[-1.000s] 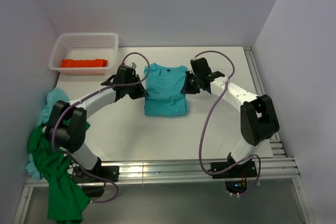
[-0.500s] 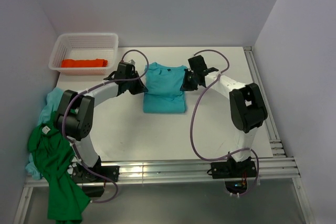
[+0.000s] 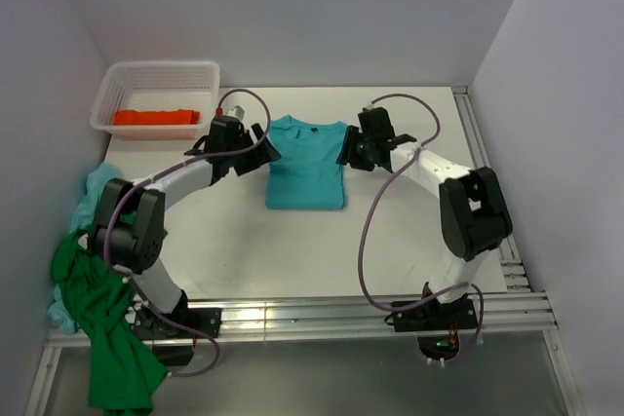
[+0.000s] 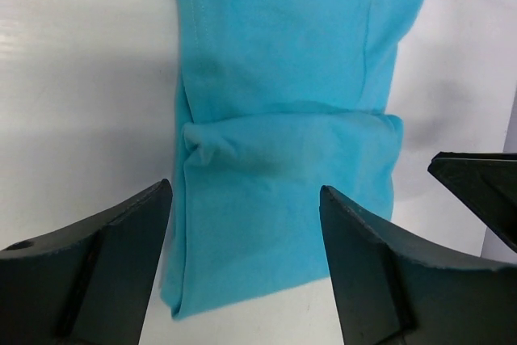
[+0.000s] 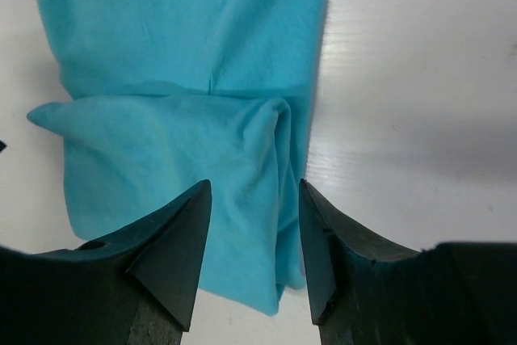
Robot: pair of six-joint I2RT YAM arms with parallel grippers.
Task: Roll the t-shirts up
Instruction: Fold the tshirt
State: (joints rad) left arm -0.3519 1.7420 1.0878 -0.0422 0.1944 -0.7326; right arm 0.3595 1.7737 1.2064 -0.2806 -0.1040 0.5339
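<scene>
Change since a second ago: both tools were then clamped on the side edges of the turquoise t-shirt; both have now let go and shifted toward its collar end.

Left tool: jaws wide apart, holding nothing, folded cloth lying flat below the gap.

Right tool: jaws partly apart, holding nothing, over the shirt's right edge.

The shirt lies mid-table, sleeves folded in, forming a broad rectangle with the collar at the far end.

Surroundings: a white mesh basket at the far left corner holds the orange-red t-shirt. The bright green t-shirt and a second turquoise t-shirt lie heaped at the table's left edge, beside the left arm's base.
</scene>
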